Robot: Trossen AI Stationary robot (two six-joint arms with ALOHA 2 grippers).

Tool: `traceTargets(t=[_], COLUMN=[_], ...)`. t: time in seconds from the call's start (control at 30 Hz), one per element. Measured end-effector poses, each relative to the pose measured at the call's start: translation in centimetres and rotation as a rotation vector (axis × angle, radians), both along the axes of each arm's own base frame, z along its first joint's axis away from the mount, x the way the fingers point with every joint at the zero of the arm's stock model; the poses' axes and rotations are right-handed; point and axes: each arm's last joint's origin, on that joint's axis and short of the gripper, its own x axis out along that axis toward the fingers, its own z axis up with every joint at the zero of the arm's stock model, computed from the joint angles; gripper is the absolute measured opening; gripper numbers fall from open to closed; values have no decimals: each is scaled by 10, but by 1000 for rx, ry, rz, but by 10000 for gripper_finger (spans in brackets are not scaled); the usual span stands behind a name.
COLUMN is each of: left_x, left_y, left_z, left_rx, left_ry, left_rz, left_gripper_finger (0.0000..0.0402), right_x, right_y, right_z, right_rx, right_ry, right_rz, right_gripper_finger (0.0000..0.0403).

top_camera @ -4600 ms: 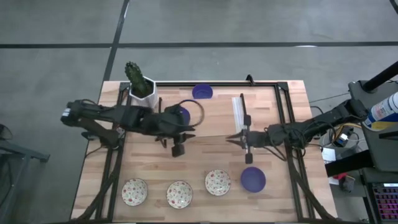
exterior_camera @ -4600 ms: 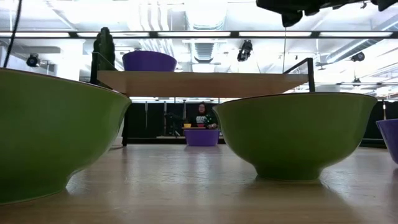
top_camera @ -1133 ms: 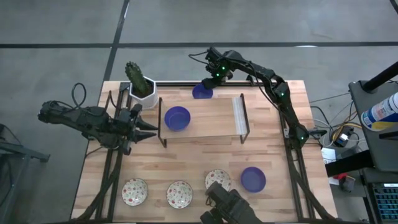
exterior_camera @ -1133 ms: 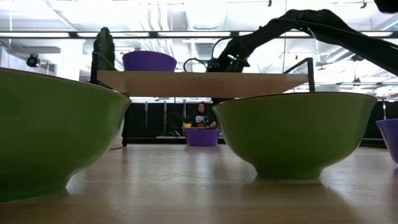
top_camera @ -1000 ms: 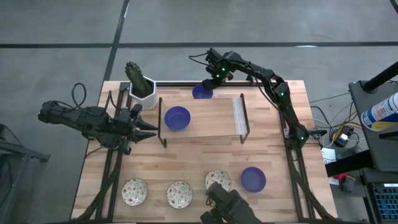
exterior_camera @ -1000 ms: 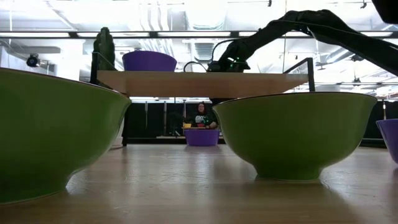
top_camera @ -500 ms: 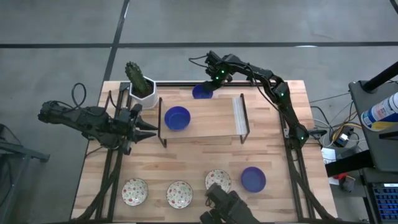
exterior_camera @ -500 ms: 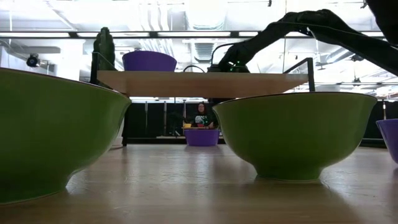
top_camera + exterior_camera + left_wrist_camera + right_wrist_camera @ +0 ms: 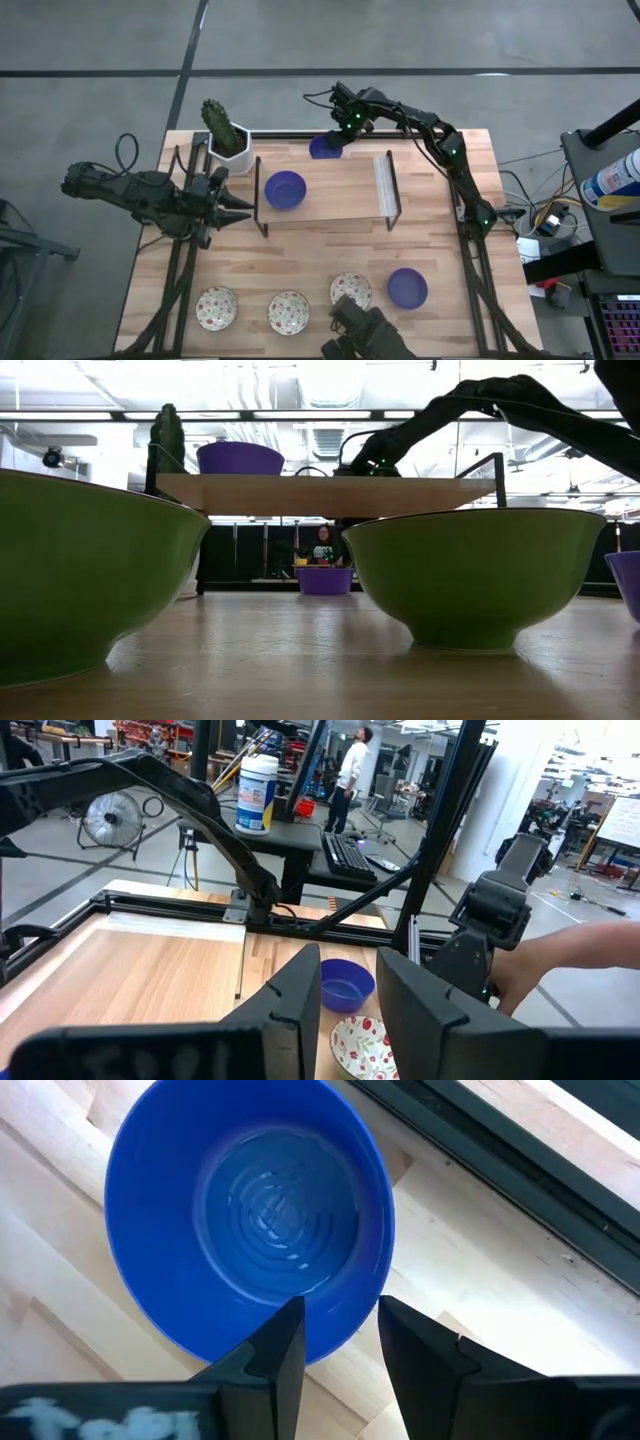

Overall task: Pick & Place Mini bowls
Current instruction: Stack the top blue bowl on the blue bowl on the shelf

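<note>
**Right up at the far rail: the right gripper poised over a blue bowl**

Up close, the right gripper [image 9: 335, 1342] hangs just above a blue mini bowl [image 9: 250, 1220], its two dark fingers parted with the bowl's near rim showing in the gap; nothing is clasped. That bowl [image 9: 323, 148] sits on the wooden table [image 9: 330, 255] hard against the black frame rail [image 9: 520, 1175] at the far edge, so there is little room beyond it and open wood on the near side. It is solid deep blue and glossy, with fine rings in the bottom.

Farther out, a second blue bowl [image 9: 285, 190] rests on the raised wooden shelf [image 9: 330, 190], and a third [image 9: 407, 288] lies toward the front edge beside three speckled cream bowls [image 9: 288, 311] in a row. A white pot with a cactus [image 9: 226, 140] stands at the far left corner.

Well apart, the left gripper [image 9: 232, 205] waits at the shelf's left side, fingers [image 9: 290, 1005] parted and empty. Concrete floor surrounds the table; a person [image 9: 352, 765] stands among desks in the room behind.
</note>
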Motion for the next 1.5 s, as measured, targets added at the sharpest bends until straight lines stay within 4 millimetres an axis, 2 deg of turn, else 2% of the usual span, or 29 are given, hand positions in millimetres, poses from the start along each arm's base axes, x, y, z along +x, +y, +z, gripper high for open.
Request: traceTargets(t=[0.6, 0.73, 0.9, 1.03, 1.27, 1.5], left_x=[0, 0, 1, 4, 13, 17], left_y=[0, 0, 0, -1, -4, -5], left_z=[1, 1, 0, -1, -6, -9], left_rx=[-3, -3, -6, -14, -20, -45], left_ry=[-6, -6, -2, 14, 55, 78], left_rz=[0, 0, 1, 1, 7, 10], left_gripper_finger=[94, 94, 94, 94, 94, 94], right_x=[-2, -2, -2, -2, 2, 3], right_y=[3, 3, 3, 3, -1, -2], right_z=[-19, -19, -19, -18, -1, 42], right_rx=[17, 14, 6, 6, -25, -64], right_ry=[19, 12, 10, 12, -21, -57], right_rz=[-2, -1, 25, 28, 32, 32], right_gripper_finger=[117, 90, 21, 10, 9, 9])
